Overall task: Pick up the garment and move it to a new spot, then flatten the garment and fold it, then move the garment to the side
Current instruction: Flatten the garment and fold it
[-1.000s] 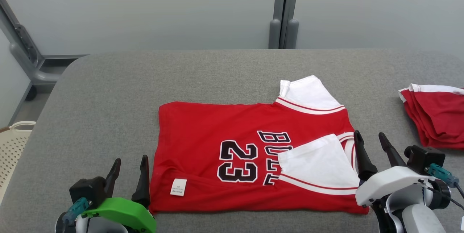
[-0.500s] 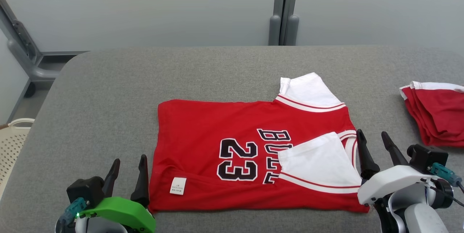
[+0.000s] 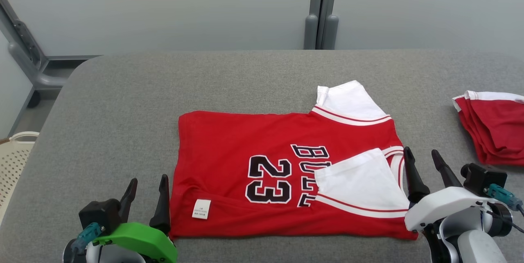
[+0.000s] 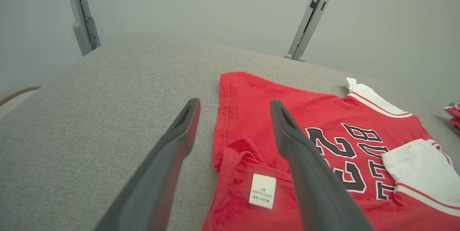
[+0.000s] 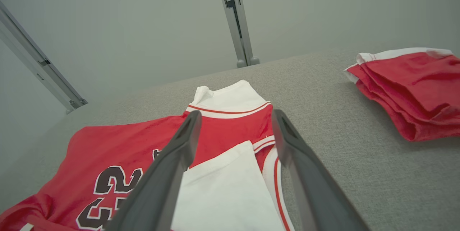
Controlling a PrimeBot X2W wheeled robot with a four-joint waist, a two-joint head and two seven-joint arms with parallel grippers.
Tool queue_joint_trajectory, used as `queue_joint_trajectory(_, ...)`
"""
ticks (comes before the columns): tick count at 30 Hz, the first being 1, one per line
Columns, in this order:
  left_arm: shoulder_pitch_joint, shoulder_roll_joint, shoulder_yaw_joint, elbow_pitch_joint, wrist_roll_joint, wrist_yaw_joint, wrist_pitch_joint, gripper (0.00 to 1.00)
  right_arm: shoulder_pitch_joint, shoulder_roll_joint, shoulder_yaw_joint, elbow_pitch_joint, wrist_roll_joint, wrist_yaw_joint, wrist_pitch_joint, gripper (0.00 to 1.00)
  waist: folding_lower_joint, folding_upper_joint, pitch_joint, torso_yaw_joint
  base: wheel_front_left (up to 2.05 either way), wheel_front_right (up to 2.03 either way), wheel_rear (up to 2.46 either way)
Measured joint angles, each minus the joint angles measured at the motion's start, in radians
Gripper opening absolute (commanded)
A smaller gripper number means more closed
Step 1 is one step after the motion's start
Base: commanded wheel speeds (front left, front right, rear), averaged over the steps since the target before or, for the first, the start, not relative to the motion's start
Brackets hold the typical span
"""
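A red jersey [image 3: 245, 140] with black "23" lettering and white sleeves lies flat on the grey table [image 3: 123, 103], its near edge folded over so a white label [image 3: 201, 209] shows. One white sleeve [image 3: 360, 183] is folded onto the front. My left gripper [image 3: 148, 181] is open at the jersey's near left corner, holding nothing; in the left wrist view its fingers [image 4: 287, 134] straddle the jersey [image 4: 323, 123] hem. My right gripper [image 3: 421, 154] is open just beside the collar end, and its fingers [image 5: 187, 137] frame the sleeve [image 5: 230, 188].
A stack of folded red and white garments [image 3: 491, 128] sits at the table's right edge, also the red stack [image 5: 413, 87] in the right wrist view. A pale perforated basket [image 3: 12, 160] stands off the table's left side. Grey wall panels and a metal post [image 3: 319, 9] are behind.
The head view has shifted slightly, so the whole scene sits a little higher. Both grippers stay open at the jersey's near corners and the jersey lies as before.
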Motion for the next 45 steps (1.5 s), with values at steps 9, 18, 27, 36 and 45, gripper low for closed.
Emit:
queue_joint_trajectory(9,-0.004,0.004,-0.014,0.0,0.002,-0.002,0.007,1.0,0.0,0.0,-0.002,0.006,0.007,0.0,0.005,1.0,0.0,0.0,-0.007,0.009,0.0,0.0,0.0)
queue_joint_trajectory(18,-0.012,0.008,-0.046,-0.003,0.008,-0.027,0.021,1.0,0.005,0.0,-0.017,0.007,0.007,0.0,0.024,1.0,0.0,0.0,-0.007,0.036,0.0,0.0,0.0)
queue_joint_trajectory(27,-0.125,-0.019,-0.108,0.046,0.017,-0.063,0.108,1.0,0.03,0.0,-0.097,-0.022,-0.019,0.0,0.132,1.0,0.0,0.0,-0.003,0.096,0.0,0.0,0.0)
queue_joint_trajectory(36,-0.266,-0.053,-0.138,0.137,0.029,-0.095,0.163,1.0,0.003,0.001,-0.162,-0.086,-0.061,0.0,0.35,1.0,0.0,0.0,0.033,0.162,0.0,0.0,0.0)
queue_joint_trajectory(45,-0.403,-0.05,-0.11,0.224,0.019,-0.104,0.205,1.0,-0.27,0.001,-0.172,-0.07,-0.106,0.0,0.601,1.0,0.0,0.0,0.118,0.141,0.0,0.0,0.0)
